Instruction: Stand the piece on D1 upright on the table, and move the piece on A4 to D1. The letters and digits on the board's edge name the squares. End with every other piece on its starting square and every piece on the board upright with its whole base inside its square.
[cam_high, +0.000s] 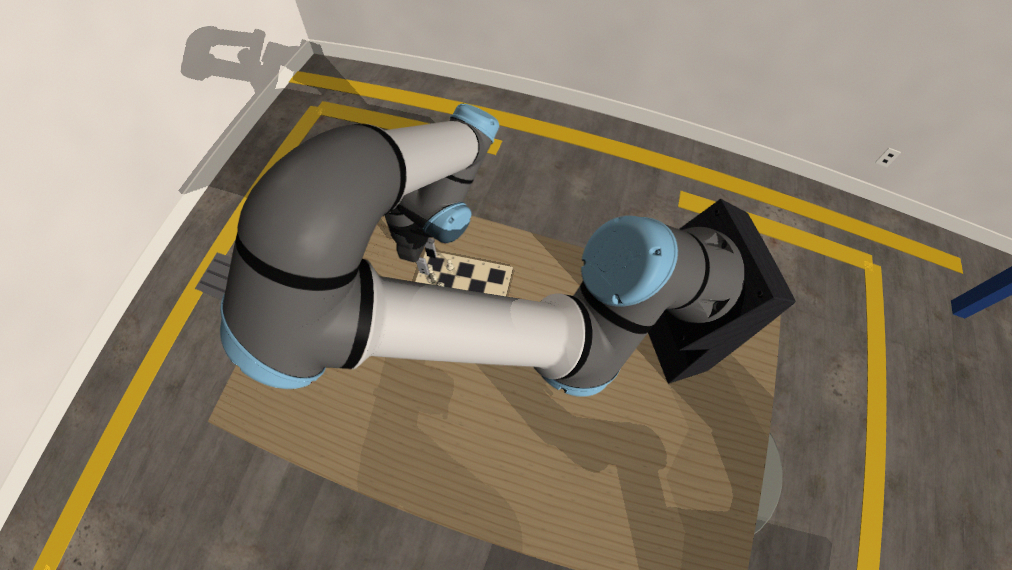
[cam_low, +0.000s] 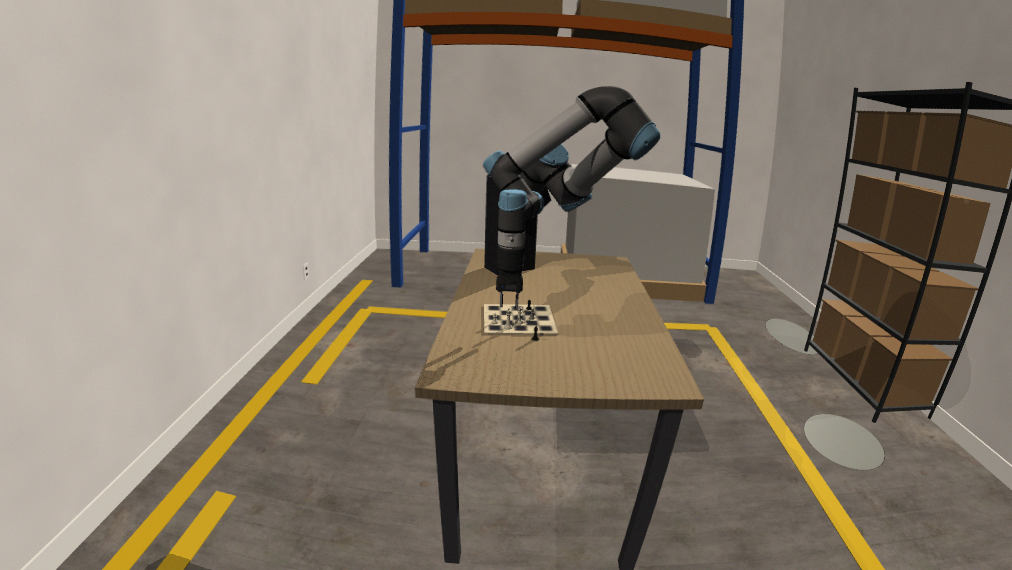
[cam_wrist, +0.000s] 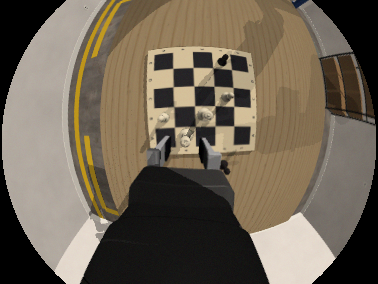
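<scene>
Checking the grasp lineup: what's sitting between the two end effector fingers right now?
In the wrist view, a white chess piece on the board's near row stands between the open fingers, not gripped.

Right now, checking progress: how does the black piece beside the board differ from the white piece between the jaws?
The black piece stands on the table, off the board; the white piece is on the board's edge row. The white piece sits between the open jaws; the black piece is outside them. Neither is gripped.
</scene>
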